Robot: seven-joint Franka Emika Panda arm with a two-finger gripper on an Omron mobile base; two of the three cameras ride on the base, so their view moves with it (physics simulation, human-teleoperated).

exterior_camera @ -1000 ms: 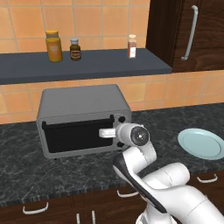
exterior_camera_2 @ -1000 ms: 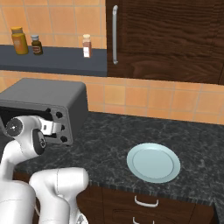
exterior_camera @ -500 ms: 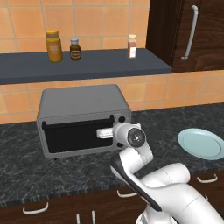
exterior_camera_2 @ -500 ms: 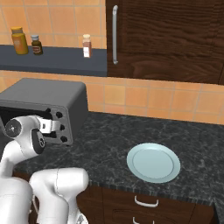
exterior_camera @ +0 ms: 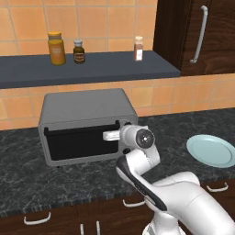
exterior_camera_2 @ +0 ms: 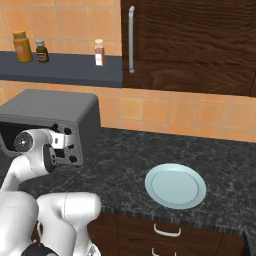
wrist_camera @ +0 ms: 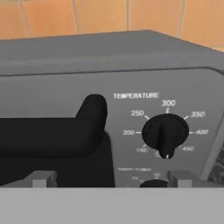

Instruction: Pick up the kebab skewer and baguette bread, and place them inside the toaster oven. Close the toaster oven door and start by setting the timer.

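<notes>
The two-finger gripper [wrist_camera: 109,178] is spread wide and holds nothing, poised just before the boxy grey metal toaster oven [exterior_camera: 87,126]. One fingertip [wrist_camera: 41,178] sits below the closed door's black bar handle [wrist_camera: 52,131], the other beneath the black temperature knob [wrist_camera: 165,133].

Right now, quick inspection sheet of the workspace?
Surface: dark speckled countertop, bare in front of the oven.
Job's things: toaster oven on the counter, toaster oven door shut, black bar handle across its top; temperature knob in the hand view. Skewer and baguette: nothing seen.
Clutter: pale blue plate on the counter right of the oven; three jars on the wall shelf.
Grippers: gripper open, holding nothing, close to the oven's front near the knobs.
Cables: nothing seen.
Surroundings: orange tile wall, dark wood cabinet, drawers below.
</notes>
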